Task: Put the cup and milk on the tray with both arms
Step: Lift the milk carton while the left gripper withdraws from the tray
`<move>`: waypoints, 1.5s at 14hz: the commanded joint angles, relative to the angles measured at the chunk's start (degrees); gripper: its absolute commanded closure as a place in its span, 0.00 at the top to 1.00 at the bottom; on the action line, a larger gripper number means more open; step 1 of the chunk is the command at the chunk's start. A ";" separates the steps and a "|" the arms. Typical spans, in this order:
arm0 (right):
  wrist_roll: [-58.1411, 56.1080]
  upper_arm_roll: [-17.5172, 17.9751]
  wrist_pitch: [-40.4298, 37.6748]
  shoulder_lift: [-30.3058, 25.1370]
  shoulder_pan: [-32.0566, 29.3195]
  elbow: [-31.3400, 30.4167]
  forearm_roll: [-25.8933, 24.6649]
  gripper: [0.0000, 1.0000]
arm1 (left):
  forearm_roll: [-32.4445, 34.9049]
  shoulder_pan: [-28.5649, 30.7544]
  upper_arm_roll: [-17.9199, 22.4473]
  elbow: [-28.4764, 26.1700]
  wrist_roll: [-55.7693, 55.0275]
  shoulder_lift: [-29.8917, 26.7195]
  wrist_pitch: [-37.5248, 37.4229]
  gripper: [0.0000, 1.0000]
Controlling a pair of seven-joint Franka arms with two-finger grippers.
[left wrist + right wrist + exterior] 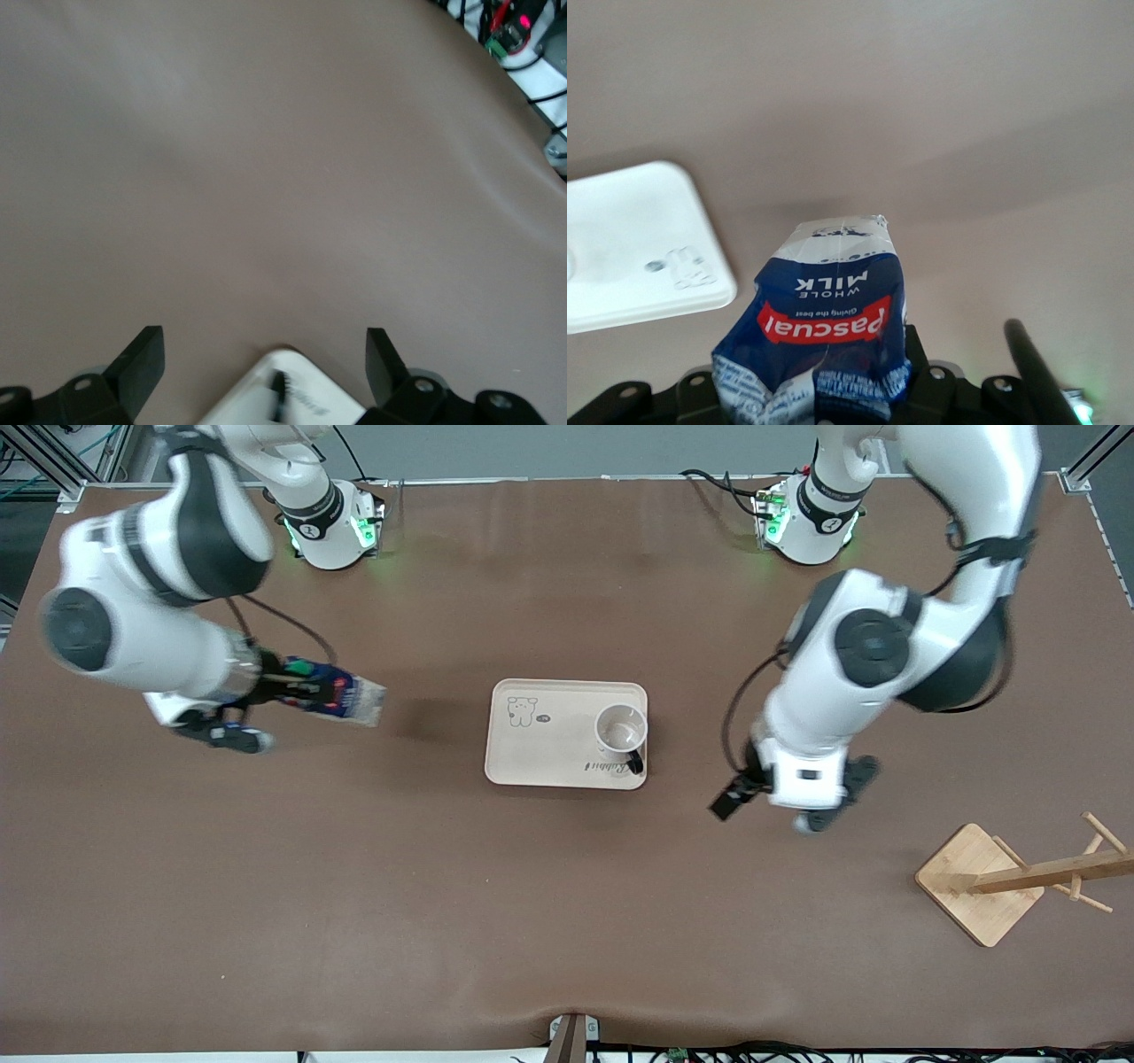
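The right end effector (297, 682) is holding the milk (341, 695) aloft over the bare worktop (567, 921) toward the right arm's end, jaws clamped near the green-capped top, where the light, crushable carton looks stiffest and calls for a gentle squeeze. The cup (621, 732), rigid, breakable ceramic, is already sitting upright on the tray (540, 757). The left end effector (797, 788) is hanging spread wide and empty over the worktop beside the tray, gripping nothing.
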 commanded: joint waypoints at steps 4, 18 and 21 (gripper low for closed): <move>9.72 -0.86 4.53 11.77 12.62 10.57 2.29 0.00 | 0.14 8.52 -0.27 0.69 20.88 -6.14 -9.36 1.00; 15.63 -0.95 20.64 19.43 22.21 9.61 1.41 0.07 | 0.57 18.99 -0.62 1.05 43.42 -15.19 -15.69 1.00; 15.11 -0.95 20.64 20.05 23.01 9.43 1.15 0.99 | 0.05 18.99 -0.80 1.13 43.42 -17.03 -18.24 1.00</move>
